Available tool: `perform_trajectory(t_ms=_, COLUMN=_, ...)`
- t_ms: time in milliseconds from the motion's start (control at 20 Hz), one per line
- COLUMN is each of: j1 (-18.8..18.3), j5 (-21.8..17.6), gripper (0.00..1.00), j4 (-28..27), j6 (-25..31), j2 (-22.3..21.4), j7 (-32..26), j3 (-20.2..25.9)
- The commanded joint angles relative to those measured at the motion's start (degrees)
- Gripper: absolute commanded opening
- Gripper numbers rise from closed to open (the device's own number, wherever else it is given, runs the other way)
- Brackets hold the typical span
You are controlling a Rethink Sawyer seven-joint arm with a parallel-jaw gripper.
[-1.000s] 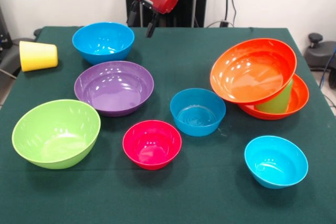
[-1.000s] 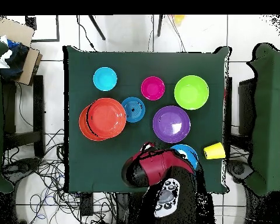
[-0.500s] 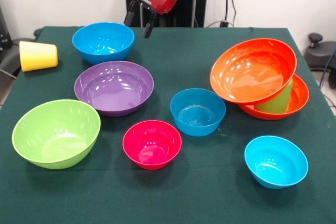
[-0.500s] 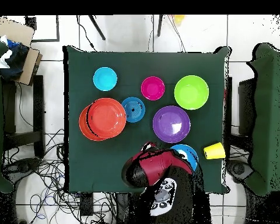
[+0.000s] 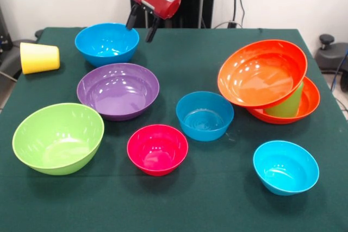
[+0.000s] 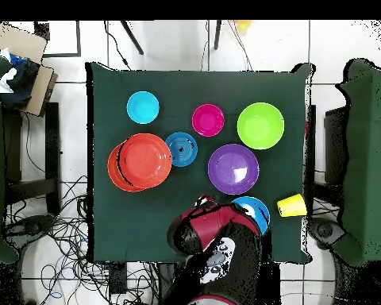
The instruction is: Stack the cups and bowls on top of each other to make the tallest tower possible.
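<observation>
The hand (image 5: 140, 24), fingers apart and empty, hangs just beside the far blue bowl (image 5: 106, 43); the tower (image 5: 267, 80) (orange bowls tilted over a green cup) stands well off to its side and may slide apart if anything lands off-centre

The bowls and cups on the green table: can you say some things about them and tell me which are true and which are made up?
1. The yellow cup lies on its side. True.
2. The pink bowl sits inside the purple bowl. False: it sits alone on the table.
3. A tilted orange bowl leans on a green cup. True.
4. The claw holds a blue bowl. False: it hangs open and empty by that bowl's rim.
</observation>
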Motion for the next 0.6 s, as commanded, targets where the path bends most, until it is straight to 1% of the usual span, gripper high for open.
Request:
perform_trajectory(t_ms=50, j1=1.89, j5=-0.41, gripper=1.0, j4=-6.17, j6=-7.12, j2=6.76, j7=3.11, j3=1.38)
perform_trajectory(t_ms=300, j1=3.01, j5=0.76, gripper=1.0, j4=-7.27, j6=-9.46, j2=9.22, j7=3.66, j3=-0.4)
perform_trajectory(t_ms=600, j1=3.73, j5=2.18, gripper=1.0, j4=-7.66, j6=-11.11, j2=10.75, j7=3.6, j3=-1.5)
